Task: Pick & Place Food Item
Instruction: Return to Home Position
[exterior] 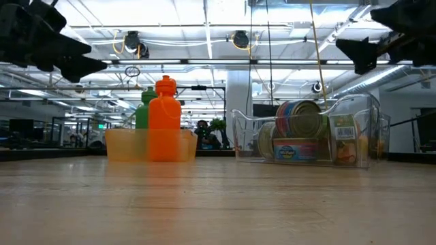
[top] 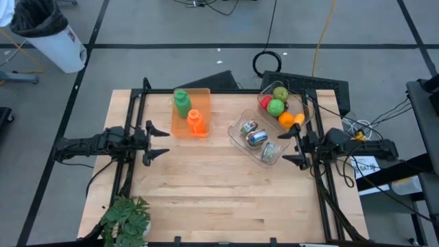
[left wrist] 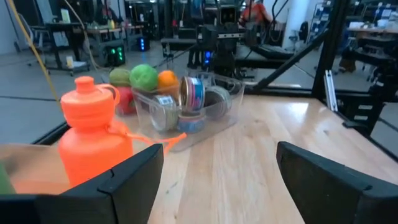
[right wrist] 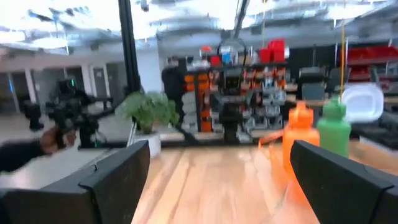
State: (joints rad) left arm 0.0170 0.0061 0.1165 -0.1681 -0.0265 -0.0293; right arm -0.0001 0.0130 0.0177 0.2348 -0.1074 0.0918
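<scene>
From above, my left gripper (top: pixel 161 142) and right gripper (top: pixel 285 147) hover at opposite table edges, fingers spread wide. The green tumbler (top: pixel 181 101) and orange tumbler (top: pixel 195 122) stand in the orange bin (top: pixel 179 127); fruit (top: pixel 276 107) and cans (top: pixel 255 138) fill the clear bins (top: pixel 235 132). The low view agrees. Both wrist views show nothing between my fingers. Sorting looks finished; only homing remains.
</scene>
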